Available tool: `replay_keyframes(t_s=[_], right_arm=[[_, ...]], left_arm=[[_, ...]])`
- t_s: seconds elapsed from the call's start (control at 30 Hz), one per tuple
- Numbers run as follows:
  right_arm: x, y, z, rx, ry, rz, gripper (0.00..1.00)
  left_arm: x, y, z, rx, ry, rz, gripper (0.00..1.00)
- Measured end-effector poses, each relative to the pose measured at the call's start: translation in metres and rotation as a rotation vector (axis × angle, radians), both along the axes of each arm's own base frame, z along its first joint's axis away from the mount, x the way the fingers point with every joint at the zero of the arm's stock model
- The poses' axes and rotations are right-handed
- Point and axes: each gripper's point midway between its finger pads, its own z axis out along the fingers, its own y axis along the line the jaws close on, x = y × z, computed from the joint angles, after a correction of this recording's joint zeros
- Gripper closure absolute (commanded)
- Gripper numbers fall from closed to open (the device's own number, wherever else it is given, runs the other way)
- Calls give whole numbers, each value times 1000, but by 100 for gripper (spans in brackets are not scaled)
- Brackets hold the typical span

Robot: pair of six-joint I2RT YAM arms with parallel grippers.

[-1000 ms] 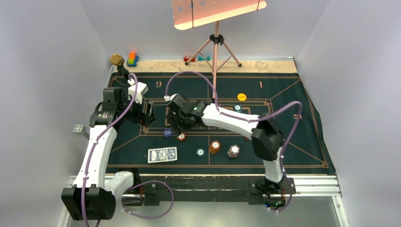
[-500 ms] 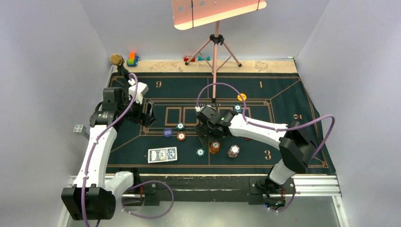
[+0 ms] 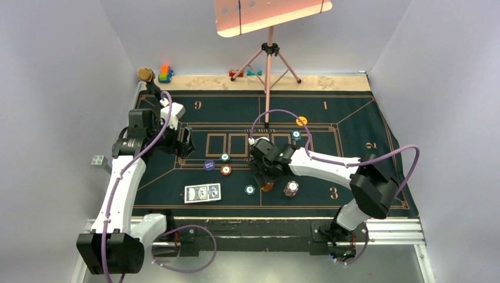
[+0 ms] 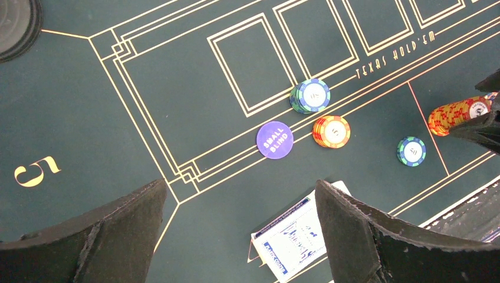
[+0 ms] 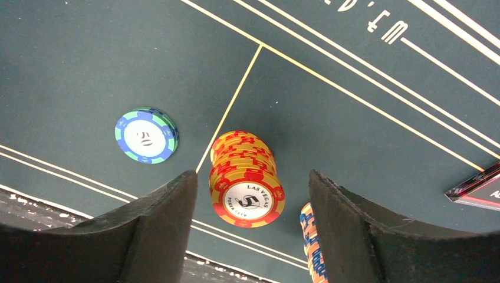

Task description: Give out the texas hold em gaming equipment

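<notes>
My right gripper is open and straddles a tall orange chip stack, with a gap on each side. A pinkish stack stands just to its right, and a teal chip lies to its left. My left gripper hangs open and empty above the mat's left part. Below it are the blue-backed cards, the dark blue small-blind disc, a teal stack and a short orange stack. The yellow disc lies farther back.
A red-black marker lies right of the right gripper. Another teal chip sits near the yellow disc. A pink tripod stands at the mat's back edge. Toy blocks and a gold-topped stand occupy the back left corner.
My right arm swung from the chips beside the small-blind disc rightwards and nearer, down over the tall orange stack. The left arm has not moved.
</notes>
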Motion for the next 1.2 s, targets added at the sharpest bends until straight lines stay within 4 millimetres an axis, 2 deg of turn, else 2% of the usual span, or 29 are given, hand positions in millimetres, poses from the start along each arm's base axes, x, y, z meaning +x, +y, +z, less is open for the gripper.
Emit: replay_keyframes(t_s=[0.23,0.7,1.2], right_arm=[[0,1,-3,10,-2,-10,44],[-1,2,-7,17,2,-14,45],[-2,4,-8,25,14,-11,76]], left_arm=[[0,0,0,0,1,0,0],[0,0,0,0,1,0,0],[0,0,0,1,1,1,0]])
